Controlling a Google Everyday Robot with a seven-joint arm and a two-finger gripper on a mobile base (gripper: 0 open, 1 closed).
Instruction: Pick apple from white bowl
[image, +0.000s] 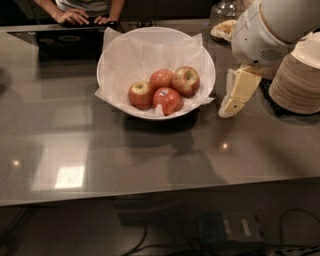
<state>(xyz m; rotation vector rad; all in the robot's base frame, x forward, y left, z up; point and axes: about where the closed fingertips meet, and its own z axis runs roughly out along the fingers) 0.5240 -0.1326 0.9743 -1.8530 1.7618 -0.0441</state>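
**Since the apple (186, 80) lies nearest the hand (227, 107), a top-down reach suits best**

Camera view: the hand hangs over the surface (150, 160) just right of the white bowl (211, 67); whether it is apart or together cannot be told. The apple touches its neighbours, so the hand should probably clear the rim, then descend straight.

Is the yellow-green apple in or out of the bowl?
In: the apple lies inside the white bowl; the gripper hangs outside, beside its rim.
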